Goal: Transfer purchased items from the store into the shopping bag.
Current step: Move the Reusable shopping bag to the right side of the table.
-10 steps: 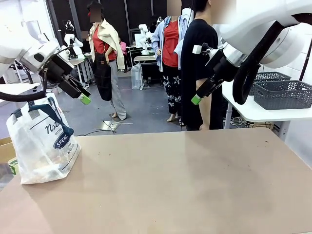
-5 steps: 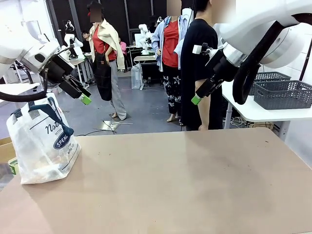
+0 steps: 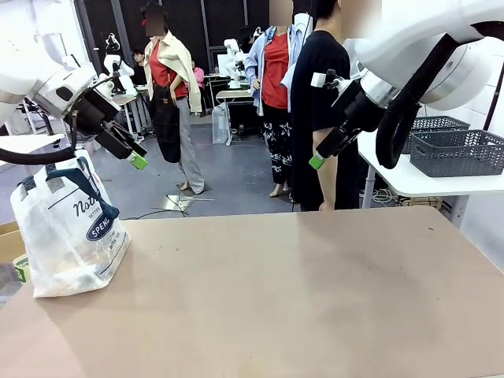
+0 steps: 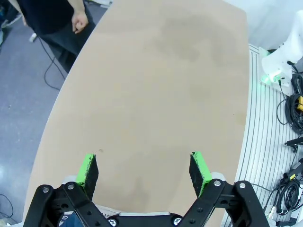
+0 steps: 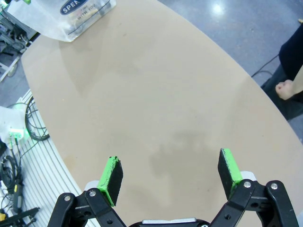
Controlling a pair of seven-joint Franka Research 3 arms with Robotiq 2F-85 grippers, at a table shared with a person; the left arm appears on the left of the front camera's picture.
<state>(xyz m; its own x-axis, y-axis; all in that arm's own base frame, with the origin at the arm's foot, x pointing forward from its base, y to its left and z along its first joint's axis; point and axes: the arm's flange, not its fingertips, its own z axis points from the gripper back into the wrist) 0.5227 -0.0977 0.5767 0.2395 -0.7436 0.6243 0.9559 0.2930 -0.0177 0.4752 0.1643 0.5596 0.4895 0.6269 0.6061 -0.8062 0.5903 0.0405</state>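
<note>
The shopping bag (image 3: 69,232), translucent whitish plastic with navy handles and an oval logo, stands upright at the table's left edge; its lower part (image 5: 73,13) appears at the top of the right wrist view. Yellowish-tan purchased items (image 3: 75,272) show dimly through its lower part. My left gripper (image 3: 135,160) hangs in the air above and right of the bag; in the left wrist view it (image 4: 144,172) is open with nothing between its green pads. My right gripper (image 3: 318,160) is raised over the table's far edge; in its wrist view it (image 5: 169,175) stands open and empty.
A person in black (image 3: 319,118) stands at the far side of the tan table (image 3: 299,299), one hand (image 4: 79,21) hanging by the edge. Dark grey lattice baskets (image 3: 457,150) sit on a white side table at the right. Cables (image 4: 293,104) lie beside the table.
</note>
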